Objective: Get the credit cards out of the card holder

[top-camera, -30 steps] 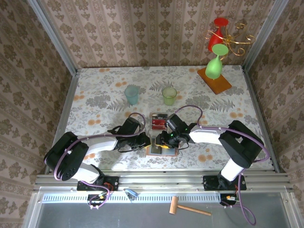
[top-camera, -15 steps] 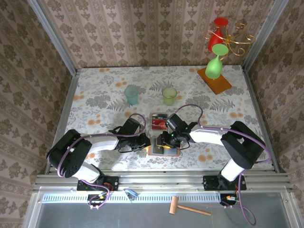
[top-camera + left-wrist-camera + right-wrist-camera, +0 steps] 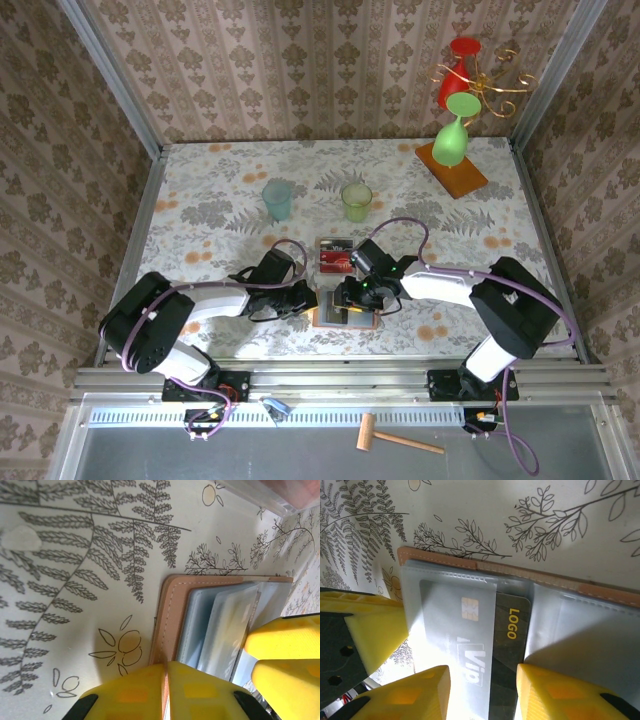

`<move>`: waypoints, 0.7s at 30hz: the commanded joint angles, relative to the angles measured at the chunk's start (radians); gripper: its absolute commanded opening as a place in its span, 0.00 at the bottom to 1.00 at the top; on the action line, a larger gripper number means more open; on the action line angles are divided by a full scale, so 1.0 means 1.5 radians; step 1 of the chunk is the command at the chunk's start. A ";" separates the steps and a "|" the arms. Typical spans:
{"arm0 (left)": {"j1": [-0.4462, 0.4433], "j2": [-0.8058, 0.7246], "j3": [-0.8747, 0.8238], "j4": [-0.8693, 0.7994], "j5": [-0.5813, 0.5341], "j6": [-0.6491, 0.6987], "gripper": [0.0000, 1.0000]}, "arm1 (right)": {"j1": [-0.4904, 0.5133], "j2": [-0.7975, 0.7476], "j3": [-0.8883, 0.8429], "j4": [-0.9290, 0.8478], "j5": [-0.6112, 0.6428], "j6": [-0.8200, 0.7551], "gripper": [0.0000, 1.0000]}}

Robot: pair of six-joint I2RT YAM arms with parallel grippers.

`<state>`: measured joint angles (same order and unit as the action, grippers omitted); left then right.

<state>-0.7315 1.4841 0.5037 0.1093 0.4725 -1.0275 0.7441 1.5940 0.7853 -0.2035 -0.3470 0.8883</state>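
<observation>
The card holder [image 3: 345, 318] lies open on the table [image 3: 210, 200], its left edge pinched between the closed fingers of the left gripper [image 3: 165, 672]. The right gripper [image 3: 482, 685] hovers over its pockets with jaws partly apart. They straddle a dark credit card [image 3: 510, 640] (marked LOGO) tucked into a frosted pocket [image 3: 455, 625].

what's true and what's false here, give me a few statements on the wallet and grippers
1. The card holder lies open on the table. True.
2. The left gripper is open, clear of the card holder. False: it is shut on its tan edge.
3. A dark card marked LOGO sits in the card holder. True.
4. The clear tray is empty. False: red cards lie in it.
5. The right gripper is clamped shut. False: its jaws stand apart over the dark card.
</observation>
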 commanded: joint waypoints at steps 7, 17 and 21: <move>-0.002 -0.047 0.035 -0.085 -0.020 0.015 0.12 | -0.012 -0.057 0.001 -0.016 0.013 -0.004 0.39; -0.025 -0.039 0.078 -0.088 -0.004 0.015 0.11 | -0.034 -0.057 -0.041 0.035 -0.020 0.018 0.36; -0.039 -0.012 0.079 -0.073 0.001 0.012 0.08 | -0.037 -0.051 -0.046 0.045 -0.025 0.021 0.35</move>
<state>-0.7792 1.4372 0.6041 0.0013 0.4599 -1.0237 0.6933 1.5219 0.7300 -0.1623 -0.3641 0.9009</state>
